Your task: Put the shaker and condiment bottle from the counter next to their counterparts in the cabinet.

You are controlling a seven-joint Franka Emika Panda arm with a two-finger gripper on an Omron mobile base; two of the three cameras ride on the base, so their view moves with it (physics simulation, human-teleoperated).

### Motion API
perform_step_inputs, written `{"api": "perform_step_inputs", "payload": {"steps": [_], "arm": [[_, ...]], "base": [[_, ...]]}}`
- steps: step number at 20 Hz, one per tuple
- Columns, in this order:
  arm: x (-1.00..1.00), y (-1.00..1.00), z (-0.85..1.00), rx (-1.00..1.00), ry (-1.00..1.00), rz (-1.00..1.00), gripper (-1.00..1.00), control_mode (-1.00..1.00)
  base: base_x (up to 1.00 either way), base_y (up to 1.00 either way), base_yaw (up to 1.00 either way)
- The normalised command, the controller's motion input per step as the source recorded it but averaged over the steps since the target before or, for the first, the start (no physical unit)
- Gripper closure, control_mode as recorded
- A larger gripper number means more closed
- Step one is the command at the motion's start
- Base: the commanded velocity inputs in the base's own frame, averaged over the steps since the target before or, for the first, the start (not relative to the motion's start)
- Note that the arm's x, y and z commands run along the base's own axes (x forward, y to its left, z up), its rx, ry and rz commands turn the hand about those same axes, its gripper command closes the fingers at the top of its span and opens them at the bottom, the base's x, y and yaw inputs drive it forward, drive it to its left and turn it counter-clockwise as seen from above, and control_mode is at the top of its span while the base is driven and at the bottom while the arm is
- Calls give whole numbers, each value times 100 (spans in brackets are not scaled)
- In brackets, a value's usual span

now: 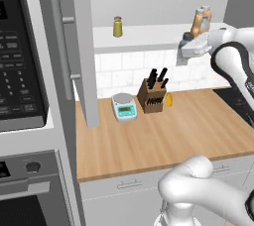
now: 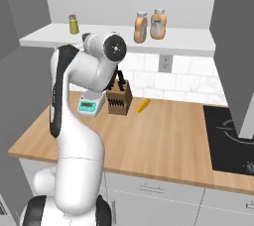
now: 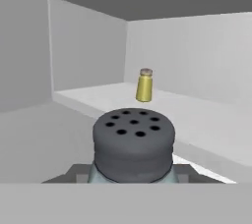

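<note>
White shelf (image 3: 206,120) inside the cabinet (image 1: 74,46) stretches ahead of the hand. The shaker (image 3: 133,142) sits pinched in the gripper (image 1: 187,46), apparently in front of the shelf's edge, well short of the yellow shaker (image 3: 144,85). Carried too low, its base could catch the shelf lip and slip; swinging wide risks toppling the two bottles (image 2: 149,26).
</note>
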Motion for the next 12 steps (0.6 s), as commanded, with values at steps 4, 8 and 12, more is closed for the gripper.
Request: {"api": "perform_step_inputs", "payload": {"steps": [4, 8, 12], "arm": [[5, 36, 16, 8, 26, 13, 100, -100], [2, 32, 3, 0, 6, 0, 100, -100], [0, 49, 4, 1, -2, 0, 100, -100]], "base": [[0, 0, 0], [0, 0, 0], [0, 0, 0]]}}
